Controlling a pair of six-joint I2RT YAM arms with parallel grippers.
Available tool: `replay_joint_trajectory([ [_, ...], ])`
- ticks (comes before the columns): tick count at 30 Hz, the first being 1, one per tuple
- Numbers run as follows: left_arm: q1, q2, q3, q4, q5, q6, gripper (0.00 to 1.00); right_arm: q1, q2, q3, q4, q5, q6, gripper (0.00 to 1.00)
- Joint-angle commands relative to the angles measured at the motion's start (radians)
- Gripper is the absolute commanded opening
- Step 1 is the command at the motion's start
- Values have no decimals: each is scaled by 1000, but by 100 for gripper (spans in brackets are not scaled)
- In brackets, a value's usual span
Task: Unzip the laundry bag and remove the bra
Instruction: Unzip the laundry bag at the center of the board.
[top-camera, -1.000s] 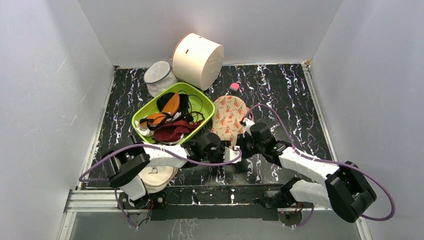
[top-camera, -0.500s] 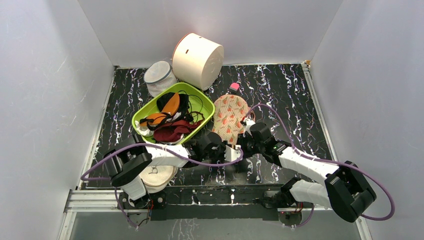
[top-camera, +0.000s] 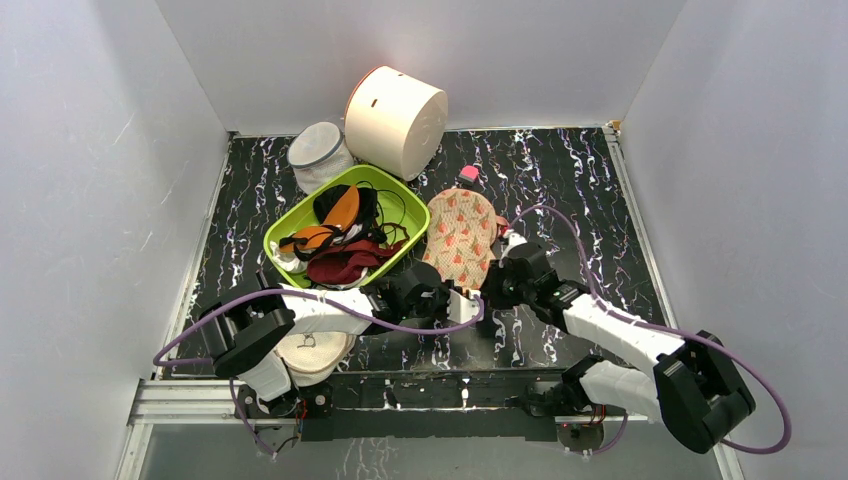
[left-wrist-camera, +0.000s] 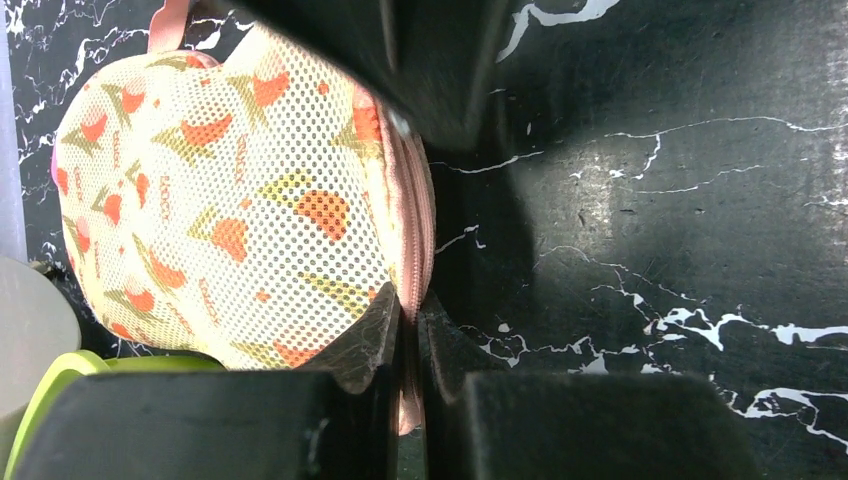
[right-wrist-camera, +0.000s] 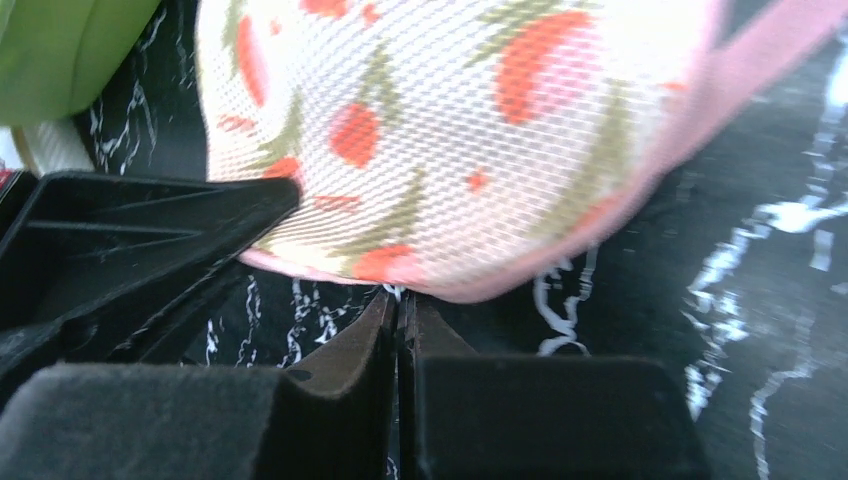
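Laundry bag pinched by outstretched left end effector, right end effector clenched alongside

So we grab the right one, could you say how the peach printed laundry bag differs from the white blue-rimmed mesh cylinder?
The peach printed mesh laundry bag lies flat; the white blue-rimmed mesh cylinder stands upright. The bag carries red-orange and green motifs; the cylinder is plain. The bag lies right of the green plastic basket; the cylinder sits behind it. Both are mesh.
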Motion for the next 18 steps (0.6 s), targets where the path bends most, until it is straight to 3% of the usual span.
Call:
replay_joint_trajectory([
  [1,-2,-49,2,-27,3,21,0,-103,-62,-11,-36,91,4,0],
  [9,-1,-42,17,-70,56,3,0,-113,-77,-27,28,-105,-69,0],
  [13,-1,-71,29,-76,81,-51,44,-111,-118,-58,53,-159,-69,0],
  [18,-1,-126,13,-44,148,-106,63,-94,-96,-42,47,-213,-79,0],
])
